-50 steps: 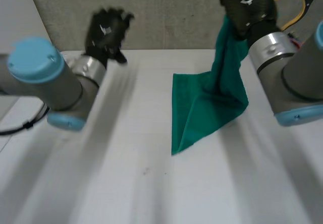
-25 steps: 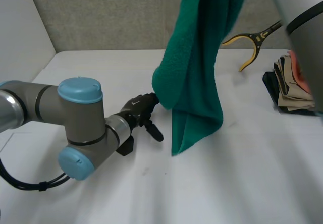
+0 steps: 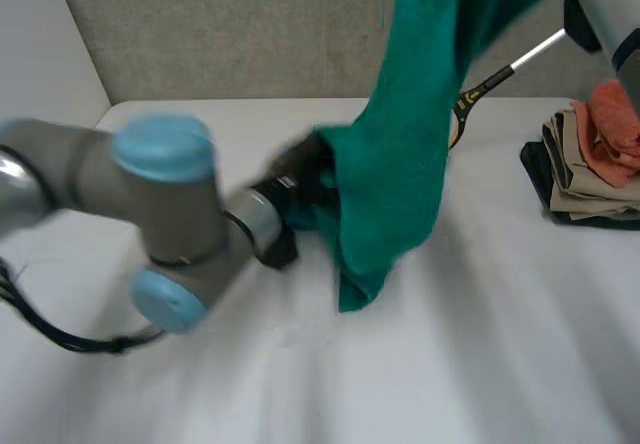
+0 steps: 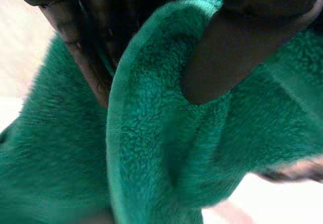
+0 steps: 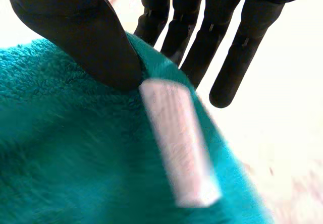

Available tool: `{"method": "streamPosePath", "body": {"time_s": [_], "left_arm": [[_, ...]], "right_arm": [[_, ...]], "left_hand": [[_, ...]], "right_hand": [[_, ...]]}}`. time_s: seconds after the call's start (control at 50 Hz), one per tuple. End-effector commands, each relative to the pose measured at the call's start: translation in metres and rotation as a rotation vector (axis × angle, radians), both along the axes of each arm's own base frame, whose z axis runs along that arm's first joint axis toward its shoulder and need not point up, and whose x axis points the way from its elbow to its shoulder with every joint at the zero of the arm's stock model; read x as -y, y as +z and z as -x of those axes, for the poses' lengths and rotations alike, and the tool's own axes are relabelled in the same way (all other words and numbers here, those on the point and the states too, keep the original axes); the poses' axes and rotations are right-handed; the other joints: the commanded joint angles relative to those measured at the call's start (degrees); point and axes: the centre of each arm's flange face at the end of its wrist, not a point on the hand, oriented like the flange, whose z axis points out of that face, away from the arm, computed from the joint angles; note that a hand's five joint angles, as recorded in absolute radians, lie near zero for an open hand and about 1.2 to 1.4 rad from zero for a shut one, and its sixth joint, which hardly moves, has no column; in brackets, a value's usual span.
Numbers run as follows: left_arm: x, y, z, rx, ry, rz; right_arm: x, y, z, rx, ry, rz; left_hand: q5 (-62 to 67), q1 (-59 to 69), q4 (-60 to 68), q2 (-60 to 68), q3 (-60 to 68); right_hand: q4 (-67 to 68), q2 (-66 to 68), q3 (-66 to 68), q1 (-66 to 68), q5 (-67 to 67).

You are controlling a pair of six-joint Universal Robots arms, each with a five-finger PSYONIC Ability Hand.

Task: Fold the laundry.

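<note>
A green towel [image 3: 400, 164] hangs in the air, its lowest corner just touching the white table [image 3: 470, 364]. My right hand [image 5: 81, 27] holds its top edge from the side: the thumb presses the cloth against the fingers [image 5: 202, 32], right beside a white label [image 5: 179, 143]. My left hand [image 3: 300, 179] is at the towel's hanging left edge, well over halfway down. In the left wrist view the thumb [image 4: 237, 47] and fingers [image 4: 86, 47] pinch a hemmed fold of the towel [image 4: 151, 158] between them.
A pile of folded clothes [image 3: 590, 164] in beige, dark and coral sits at the table's right edge. A black and yellow tool [image 3: 490, 84] reaches in at the back right, behind the towel. A grey wall runs along the table's far side.
My left arm swung in from the left, and its hand has closed on the towel's left edge. The right hand has lifted the towel high off the table and shifted it right.
</note>
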Motion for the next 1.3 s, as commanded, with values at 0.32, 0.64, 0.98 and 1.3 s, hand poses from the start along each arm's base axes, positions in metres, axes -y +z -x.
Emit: {"method": "streamPosePath", "body": {"time_s": [0.32, 0.64, 0.98, 1.3], "left_arm": [[0.015, 0.039, -0.09, 0.58, 0.101, 0.409], [-0.017, -0.02, -0.062, 0.677, 0.009, 0.295], [-0.015, -0.014, -0.151, 0.676, 0.222, 0.246], [0.044, -0.063, -0.191, 0.732, 0.124, 0.247]], "right_arm": [[0.104, -0.234, 0.057, -0.389, -0.222, -0.61], [0.087, -0.193, 0.055, -0.531, -0.298, -0.458], [0.014, -0.222, -0.063, -0.762, 0.312, -0.45], [0.017, -0.305, -0.107, -0.871, 0.405, -0.477]], "left_hand": [[13.7, 12.7, 11.4, 11.5, 11.9], [-36.9, -37.9, -39.2, -39.1, -38.8], [-44.3, -45.3, -46.6, -46.5, -46.1], [-46.8, -47.9, -49.1, -49.0, -48.7]], "right_hand": [[1.3, 2.6, 1.8, 6.1, 2.2], [-57.0, -55.7, -56.5, -52.2, -56.1], [-44.6, -43.2, -44.1, -39.8, -43.7], [-44.6, -43.3, -44.1, -39.8, -43.7]]}}
